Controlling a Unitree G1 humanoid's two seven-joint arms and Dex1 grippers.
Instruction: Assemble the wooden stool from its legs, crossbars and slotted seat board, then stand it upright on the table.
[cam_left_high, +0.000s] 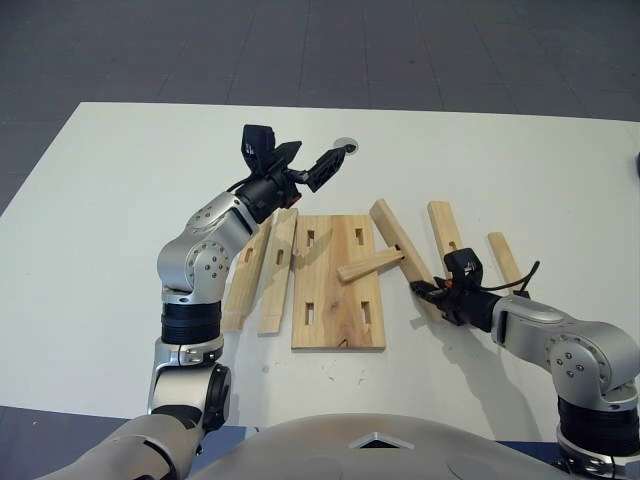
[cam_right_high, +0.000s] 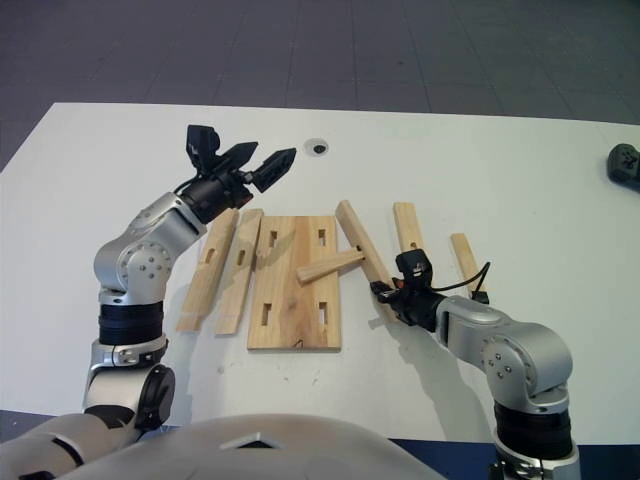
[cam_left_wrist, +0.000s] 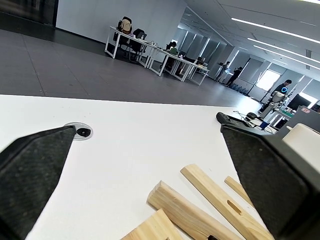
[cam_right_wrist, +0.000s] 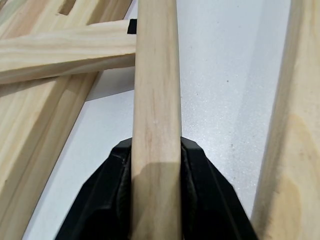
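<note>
The slotted seat board lies flat at the table's middle. My right gripper is shut on the near end of a wooden leg just right of the board; the right wrist view shows the leg clamped between both fingers. A crossbar runs from that leg's side onto the board. Two slotted legs lie side by side left of the board. Two more wooden pieces lie at the right. My left gripper hangs open above the board's far left corner, holding nothing.
A round grommet sits in the table beyond the board. A dark object rests at the far right edge. Bare white tabletop stretches left and behind the parts.
</note>
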